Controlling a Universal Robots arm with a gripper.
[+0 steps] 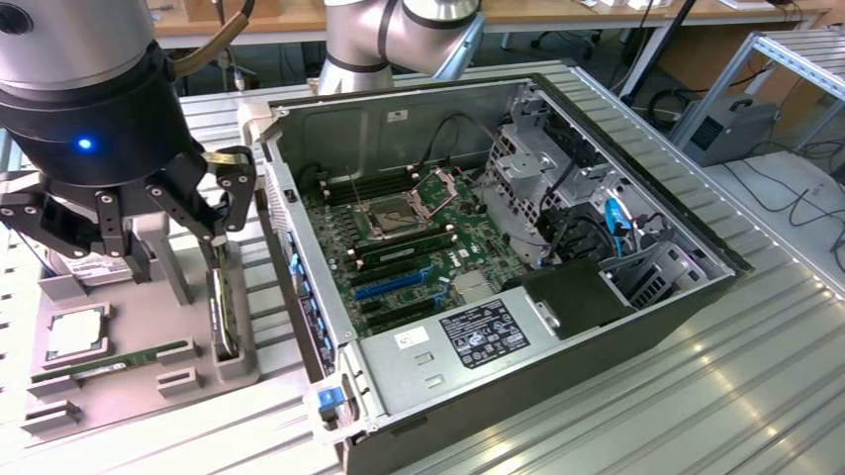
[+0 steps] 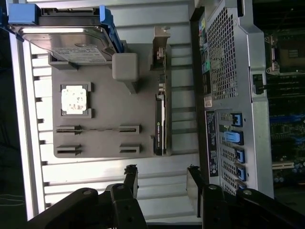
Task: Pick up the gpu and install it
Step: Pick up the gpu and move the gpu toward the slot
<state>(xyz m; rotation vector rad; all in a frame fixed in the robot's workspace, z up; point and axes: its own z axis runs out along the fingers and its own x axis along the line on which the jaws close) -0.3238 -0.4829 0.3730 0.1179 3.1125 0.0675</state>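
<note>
Your tool (image 1: 139,233) hangs with its jaws spread wide, gripping nothing. The gpu (image 1: 225,307) stands on edge in the grey holder (image 1: 133,332) on the counter (image 1: 739,396), at 5 o'clock from the tool in the exterior view, untouched.

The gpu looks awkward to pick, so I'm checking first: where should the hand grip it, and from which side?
Probably grip the gpu by its upper long edge, coming straight down, with one finger on each flat face. It stands on edge in the gray holder with its lower edge slotted, so only the top is free. The hand stands open.
</note>
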